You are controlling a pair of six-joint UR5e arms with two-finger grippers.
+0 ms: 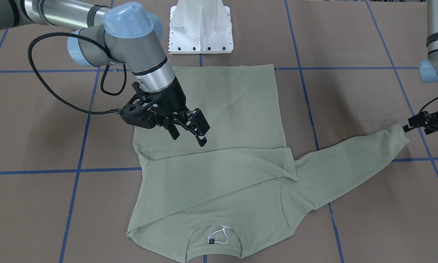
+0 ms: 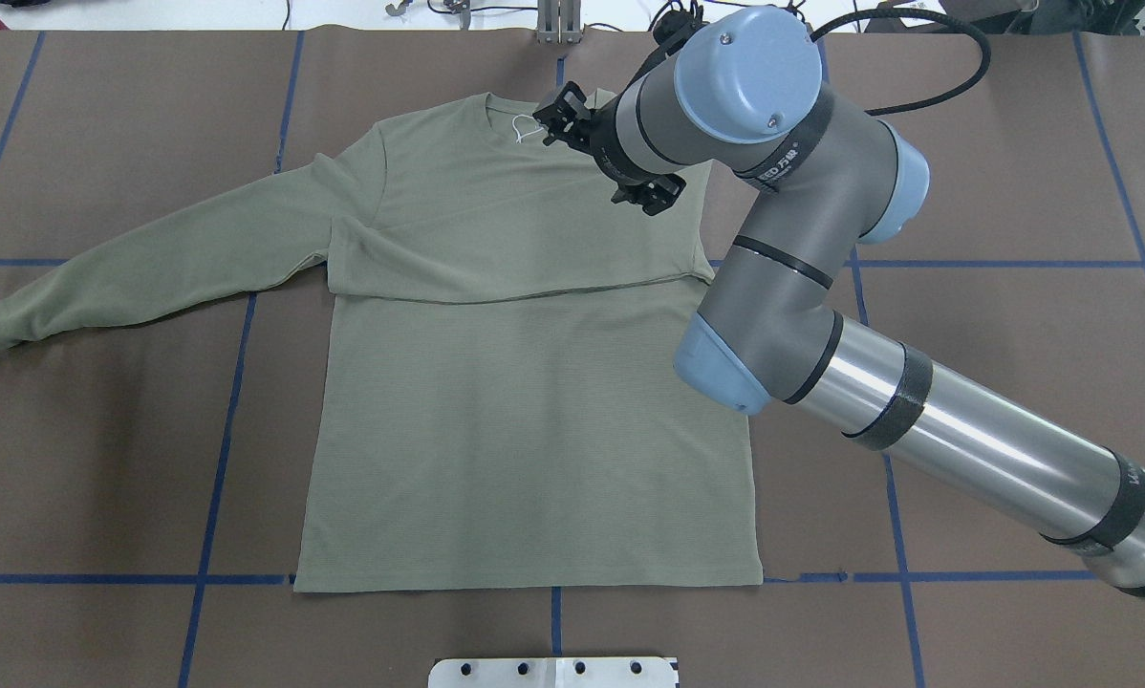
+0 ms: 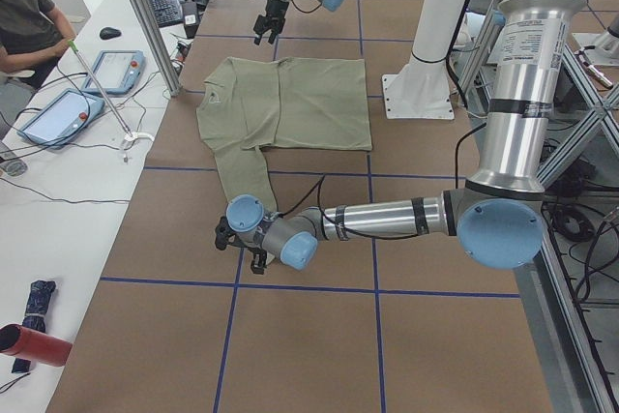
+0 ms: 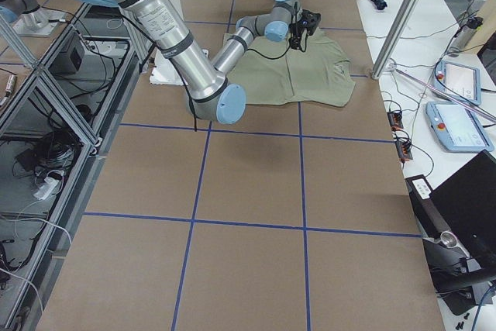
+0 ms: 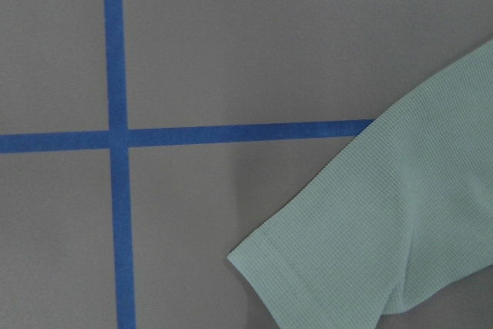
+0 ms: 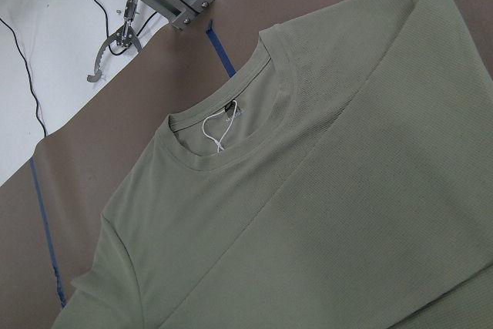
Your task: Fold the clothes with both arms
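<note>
Item: shirt (image 1: 226, 109), flat on worktop (image 1: 40, 204); one sleeve (image 1: 219, 164) folded across; other sleeve (image 1: 350, 168) and body pending; right gripper (image 1: 188, 137) jaws wide, empty; left gripper (image 1: 406, 128) jaws indeterminate.

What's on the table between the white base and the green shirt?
Only bare brown table and a short strip of blue tape. The front-facing view shows this gap between the base and the shirt.

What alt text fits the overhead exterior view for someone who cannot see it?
A green long-sleeved shirt lies flat on a brown table, one sleeve folded across its chest, the other sleeve stretched out to the view's left. The right arm reaches over it, its gripper hanging near the collar.
</note>
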